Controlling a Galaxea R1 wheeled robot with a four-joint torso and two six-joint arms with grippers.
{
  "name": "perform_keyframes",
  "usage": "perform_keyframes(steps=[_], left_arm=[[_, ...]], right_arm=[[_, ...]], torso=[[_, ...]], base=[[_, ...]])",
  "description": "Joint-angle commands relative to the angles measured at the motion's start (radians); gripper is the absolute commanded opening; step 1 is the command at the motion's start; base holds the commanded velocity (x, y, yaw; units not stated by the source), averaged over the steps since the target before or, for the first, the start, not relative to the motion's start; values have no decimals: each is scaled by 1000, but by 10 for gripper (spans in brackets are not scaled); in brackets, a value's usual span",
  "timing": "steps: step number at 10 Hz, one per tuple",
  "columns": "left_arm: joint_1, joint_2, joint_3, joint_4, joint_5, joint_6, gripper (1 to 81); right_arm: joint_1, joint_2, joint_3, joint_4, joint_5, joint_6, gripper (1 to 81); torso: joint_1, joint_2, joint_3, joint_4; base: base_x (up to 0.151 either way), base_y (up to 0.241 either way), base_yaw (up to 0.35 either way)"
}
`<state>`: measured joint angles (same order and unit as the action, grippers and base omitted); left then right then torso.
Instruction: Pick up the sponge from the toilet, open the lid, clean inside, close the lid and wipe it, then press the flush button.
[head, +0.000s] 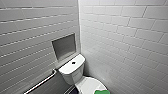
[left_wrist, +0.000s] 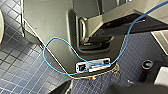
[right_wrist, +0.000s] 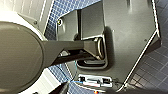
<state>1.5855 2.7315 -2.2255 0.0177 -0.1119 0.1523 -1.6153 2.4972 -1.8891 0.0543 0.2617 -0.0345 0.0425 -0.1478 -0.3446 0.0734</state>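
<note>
sponge (head: 102, 92): on closed lid (head: 86, 85), front part
flush button (head: 73, 62): centre of tank top (head: 79, 59)
toilet (head: 74, 74): in tiled corner
jaws: cannot tell, either arm

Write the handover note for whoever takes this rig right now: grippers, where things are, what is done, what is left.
Grippers: for the left gripper and the right gripper, the wrist views do not settle whether they are open or shut.
Things: the toilet stands in the tiled corner with the lid down. The sponge lies on the lid at its near end. The flush button sits in the middle of the tank top.
Done: nothing yet; the sponge is not picked up.
Left: pick up the sponge, open the lid, clean inside, close and wipe it, flush.
</note>
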Motion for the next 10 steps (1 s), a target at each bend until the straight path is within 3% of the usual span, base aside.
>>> perform_keyframes(steps=[1, 3, 4, 5, 6, 8, 10], left_arm=[[18, 10, 1, 10, 75, 4, 811], [35, 38, -54, 4, 74, 4, 811], [49, 64, -89, 4, 69, 4, 811], [57, 80, -108, 5, 67, 4, 811], [63, 93, -123, 5, 67, 4, 811], [69, 102, -132, -7, 67, 1, 811], [67, 116, -134, -8, 67, -4, 811]], right_arm=[[138, -194, 190, -11, -67, 131, 811], [218, -263, 259, -13, -81, 173, 811], [258, -298, 295, -11, -87, 191, 811], [292, -315, 311, -13, -87, 208, 811], [333, -326, 322, -11, -85, 234, 811], [390, -318, 311, -8, -85, 339, 811], [432, -299, 262, -16, -68, 483, 811]], torso=[[63, -98, -92, 0], [100, -158, -146, 0], [122, -193, -152, 0], [145, -228, -118, 0], [162, -253, -132, 0], [199, -313, -147, 0], [245, -386, -148, 0]], base=[[0, 0, 0], [0, 0, 0], [0, 0, 0], [0, 0, 0], [0, 0, 0], [0, 0, 0], [0, 0, 0]])
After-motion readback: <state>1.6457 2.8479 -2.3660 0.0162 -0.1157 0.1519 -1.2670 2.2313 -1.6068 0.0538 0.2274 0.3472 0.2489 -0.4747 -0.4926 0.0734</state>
